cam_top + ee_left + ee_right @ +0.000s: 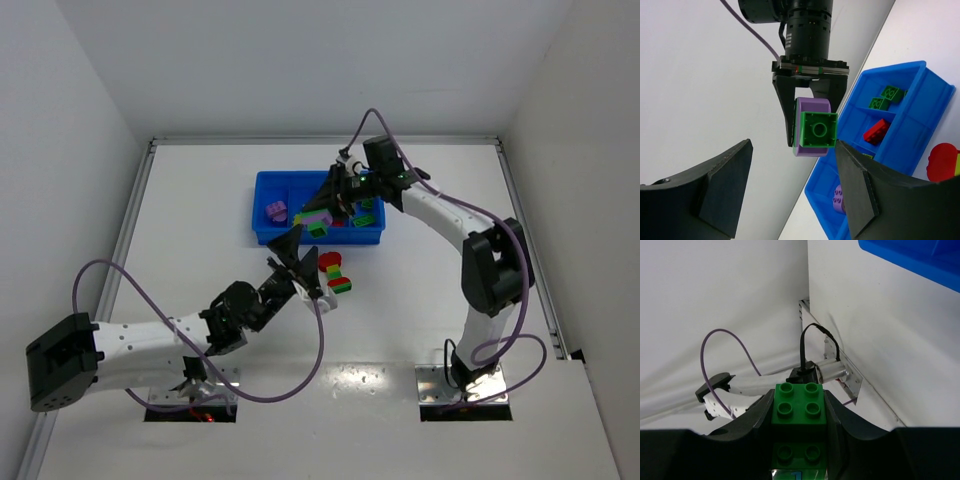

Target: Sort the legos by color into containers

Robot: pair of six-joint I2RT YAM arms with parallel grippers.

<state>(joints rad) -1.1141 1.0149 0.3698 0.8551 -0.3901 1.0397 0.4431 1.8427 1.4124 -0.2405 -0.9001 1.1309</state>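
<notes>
Legos at risk: should the left tool (300,255), jaws partly open and empty, close off-centre on the stack (815,129) just ahead of it, the purple and green bricks could split unevenly or fall. A loose stack (336,272) lies on the bench (200,200) beside it. Farther off, the right tool (332,205) clamps the stack above the tray (290,178), which holds sorted bricks.

Bright-blue tray (265,190), purple brick (275,211) in tray's left compartment, right gripper (322,205) above tray's middle clamping purple-and-green stack (316,220), left gripper (300,258) spread apart just in front of tray, red-yellow-green stack (337,272) lying near tray's front wall.
</notes>
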